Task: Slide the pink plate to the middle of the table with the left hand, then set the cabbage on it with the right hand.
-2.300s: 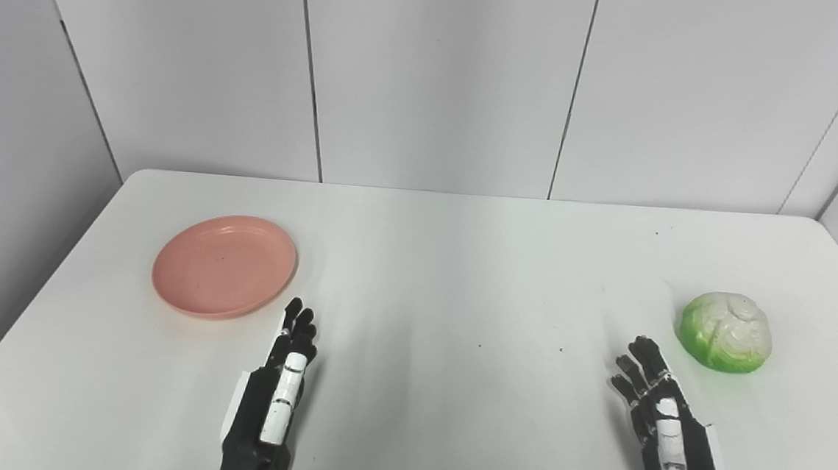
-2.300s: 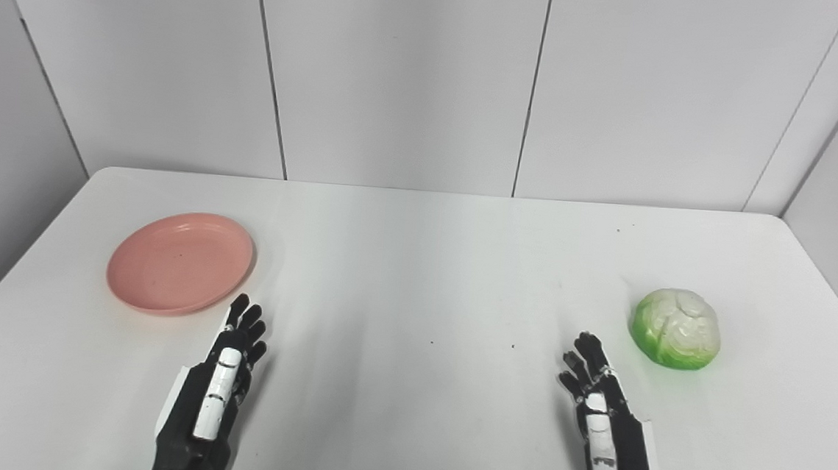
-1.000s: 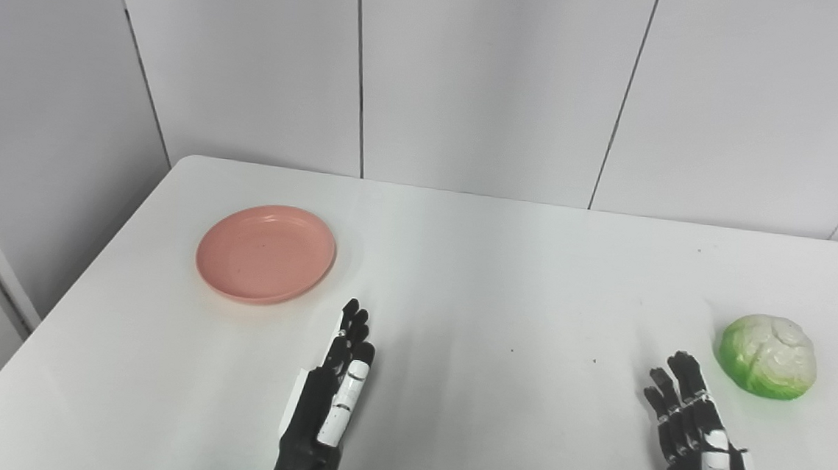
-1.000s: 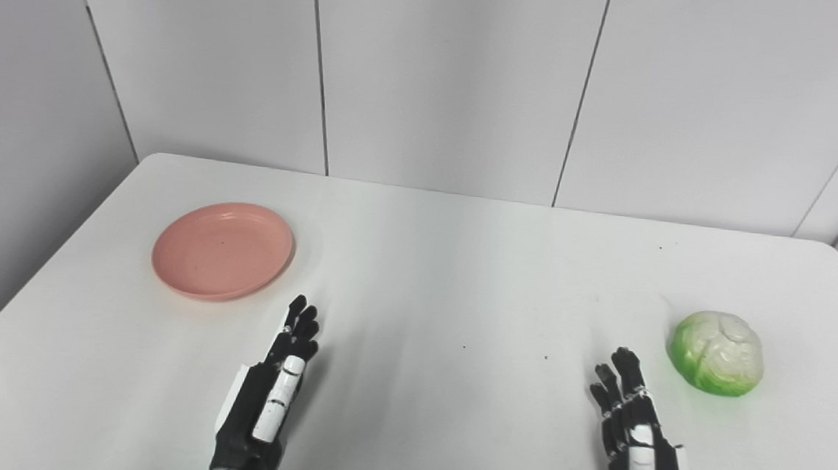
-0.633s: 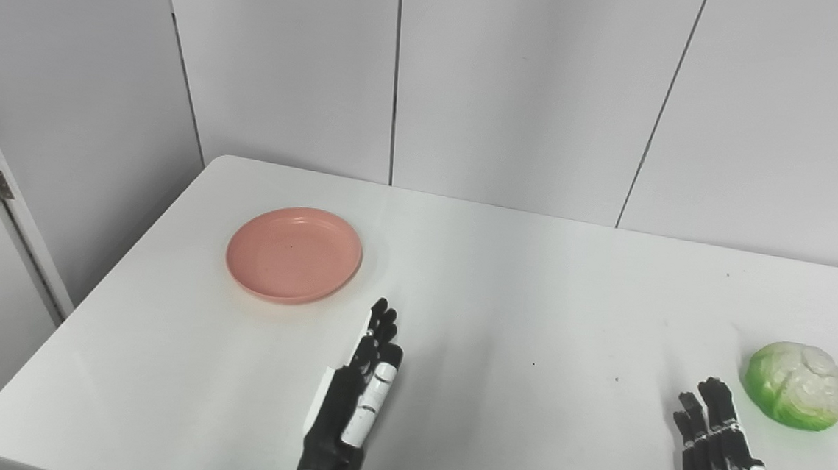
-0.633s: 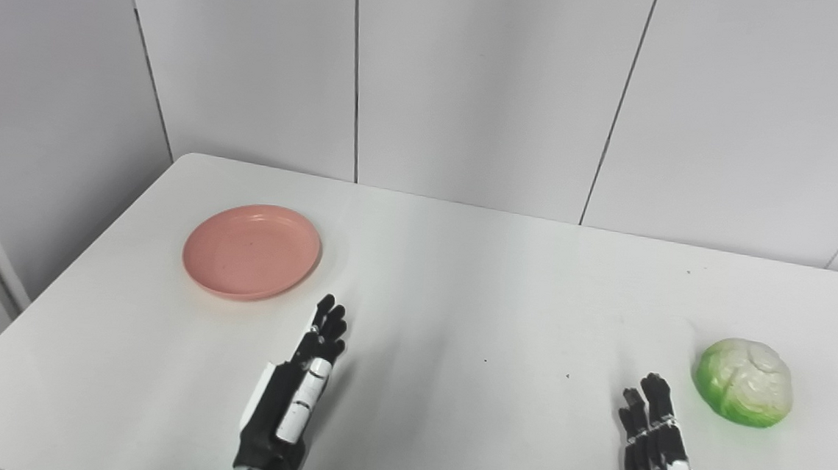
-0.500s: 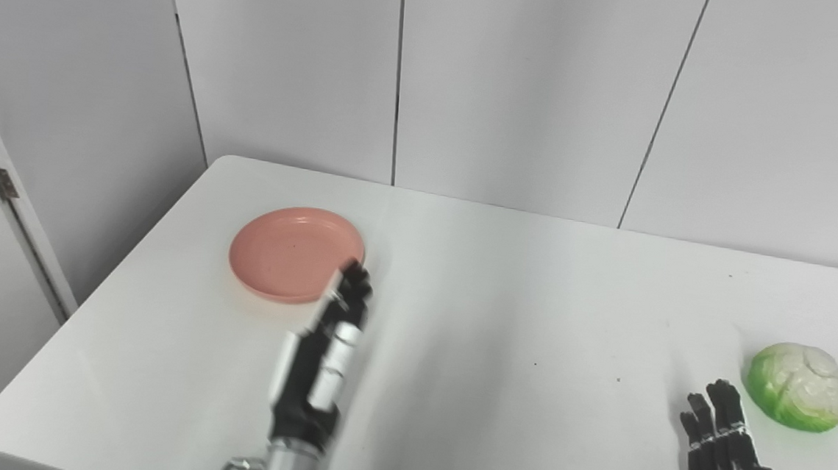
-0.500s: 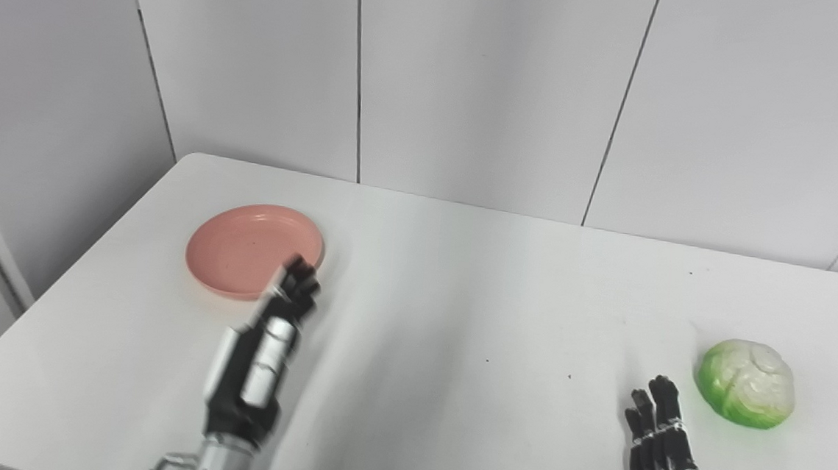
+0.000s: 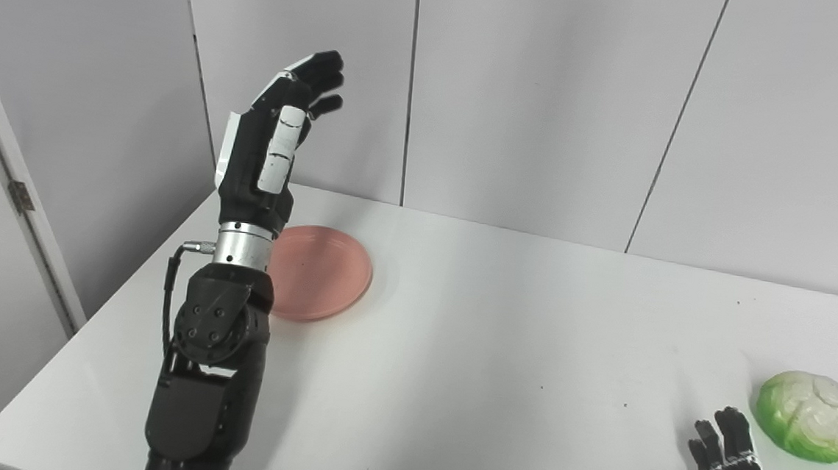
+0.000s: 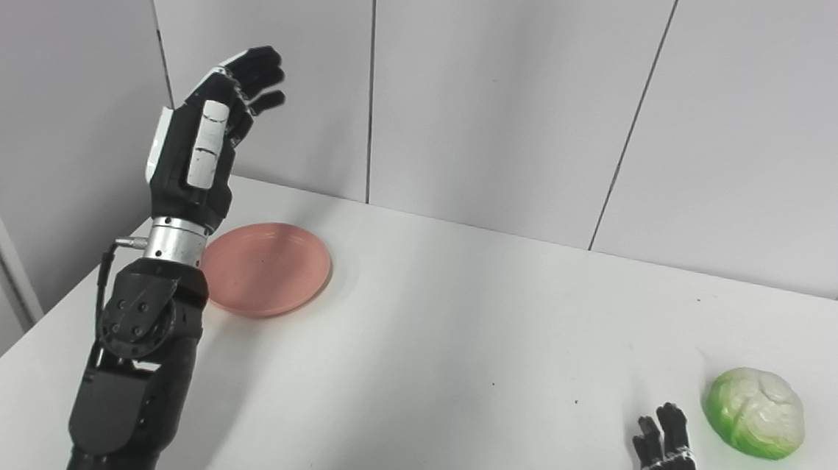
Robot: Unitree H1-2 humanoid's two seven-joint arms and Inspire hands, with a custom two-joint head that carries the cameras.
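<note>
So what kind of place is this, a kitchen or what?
Probably a robot test room, not a kitchen: a bare white table against plain grey wall panels, holding only a pink plate and a cabbage.

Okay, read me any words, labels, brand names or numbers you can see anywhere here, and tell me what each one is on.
None: no readable text shows in either view.
pink plate: plain, no marking.
cabbage: no sticker or label.
left hand: bare white panels, no lettering.
right hand: nothing printed on the part in view.
table: only small dark specks, not characters.
wall panels: blank.
</note>
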